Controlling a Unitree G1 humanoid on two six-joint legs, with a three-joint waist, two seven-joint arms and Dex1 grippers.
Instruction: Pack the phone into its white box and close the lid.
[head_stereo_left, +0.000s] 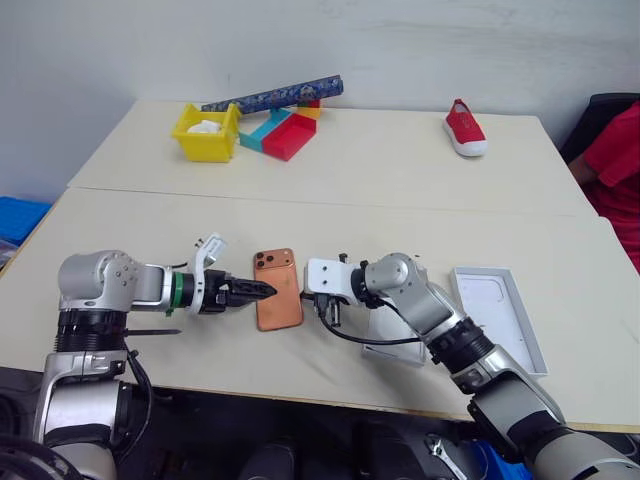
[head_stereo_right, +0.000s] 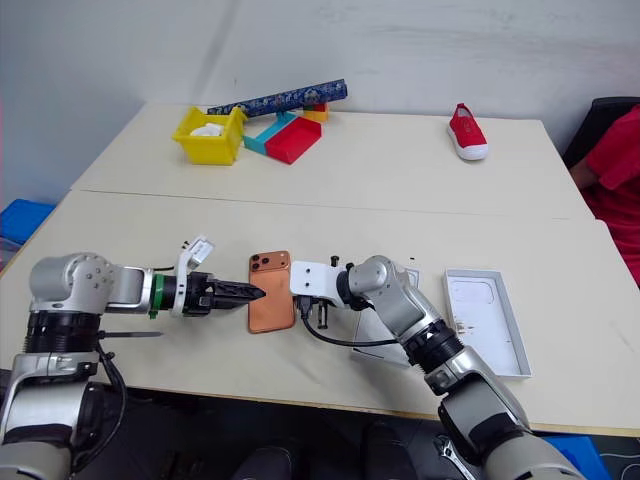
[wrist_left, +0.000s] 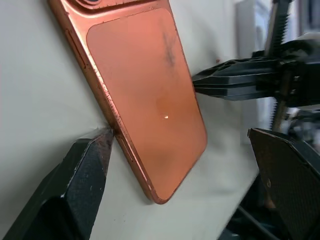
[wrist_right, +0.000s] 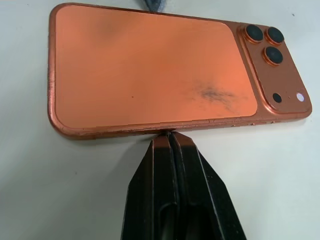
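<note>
Matt orange-copper phone (wrist_right: 150, 75) with scuffed back, glossy dark lenses, smooth matt beige table (head_stereo_left: 400, 170)

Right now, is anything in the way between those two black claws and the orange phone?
No. The left gripper and the shut right gripper already flank the phone, their tips at its opposite long edges on the bare table.

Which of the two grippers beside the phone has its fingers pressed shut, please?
The right gripper: its two black fingers are closed together, tips at the phone's long edge. The left gripper, on the opposite side, stands open.
</note>
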